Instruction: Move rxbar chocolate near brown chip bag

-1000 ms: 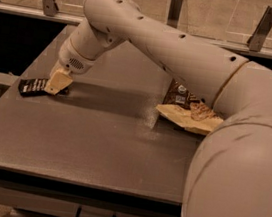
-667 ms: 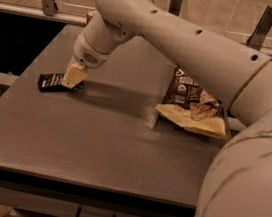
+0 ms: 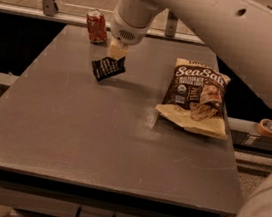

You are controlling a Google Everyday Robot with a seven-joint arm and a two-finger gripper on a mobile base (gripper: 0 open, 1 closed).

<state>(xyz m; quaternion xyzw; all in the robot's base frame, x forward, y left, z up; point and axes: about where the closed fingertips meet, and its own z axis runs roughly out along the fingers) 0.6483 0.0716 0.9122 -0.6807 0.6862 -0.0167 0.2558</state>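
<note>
The big pale arm (image 3: 214, 20) reaches over the gray table (image 3: 86, 139) from the right. Its gripper (image 3: 116, 53) is above the far left part of the table and points down. The pincer is closed on the top edge of the rxbar chocolate (image 3: 107, 68). The little black bar hangs from it, tipped to one side. I think the bar is up off the table, but from here I can't be sure its low corner isn't touching.

The brown chip bag (image 3: 196, 91) lies flat on the right side of the table, well apart from the bar. A red soda can (image 3: 96, 25) stands near the gripper, by the back edge.

So the bar is picked up but not yet over by the bag. What could go wrong? The pincer seems to hold only a thin bit of wrapper, and wrappers are slippery. A fast swing to the right could make the bar slide out and drop in the wrong spot. A move toward the back could knock the can over. And if the gripper comes down too close to the bag, it could shove it. The bag lies close to the right edge, so a push might send it off.
</note>
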